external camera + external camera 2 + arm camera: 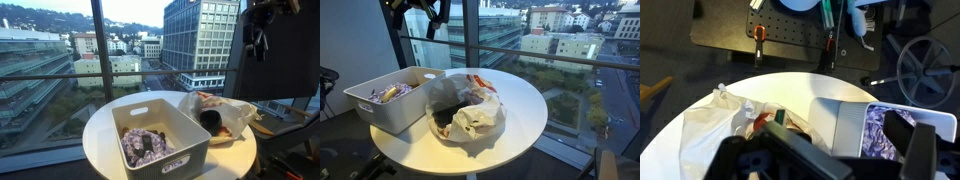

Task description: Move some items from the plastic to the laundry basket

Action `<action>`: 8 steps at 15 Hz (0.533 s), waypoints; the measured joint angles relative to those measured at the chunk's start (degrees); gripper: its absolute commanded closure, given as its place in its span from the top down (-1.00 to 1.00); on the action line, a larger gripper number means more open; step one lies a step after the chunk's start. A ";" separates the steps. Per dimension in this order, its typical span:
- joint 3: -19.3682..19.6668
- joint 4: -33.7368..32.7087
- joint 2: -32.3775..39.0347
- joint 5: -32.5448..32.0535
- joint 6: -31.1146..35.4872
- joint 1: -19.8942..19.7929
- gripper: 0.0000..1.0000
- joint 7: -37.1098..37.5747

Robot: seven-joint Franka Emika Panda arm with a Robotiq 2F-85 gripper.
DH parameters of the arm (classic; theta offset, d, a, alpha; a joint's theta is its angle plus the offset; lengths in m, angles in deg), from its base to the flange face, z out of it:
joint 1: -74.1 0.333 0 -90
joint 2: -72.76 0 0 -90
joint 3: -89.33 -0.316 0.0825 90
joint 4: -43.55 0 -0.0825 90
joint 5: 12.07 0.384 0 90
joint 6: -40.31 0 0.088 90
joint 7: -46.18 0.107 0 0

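A crumpled white plastic bag (222,112) lies on the round white table (100,130), with dark and red items showing inside it. It also shows in an exterior view (470,112) and the wrist view (710,125). The white laundry basket (160,135) stands beside it, touching it, and holds purple patterned cloth (145,145). The basket also shows in an exterior view (395,100) and the wrist view (845,125). My gripper (262,35) hangs high above the bag, open and empty. It also shows in an exterior view (425,15) and the wrist view (825,150).
A large window with a railing (90,70) stands right behind the table. A black perforated base with clamps (770,30) and cables (930,60) lie on a dark tabletop beyond the table's edge. A chair (328,85) stands near the basket side.
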 measured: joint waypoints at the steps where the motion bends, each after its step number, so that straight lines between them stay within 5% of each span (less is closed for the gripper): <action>1: 0.00 -0.15 0.00 0.00 0.03 0.00 1.00 0.00; 8: 0.00 -0.40 -0.13 0.00 0.03 0.00 1.00 0.00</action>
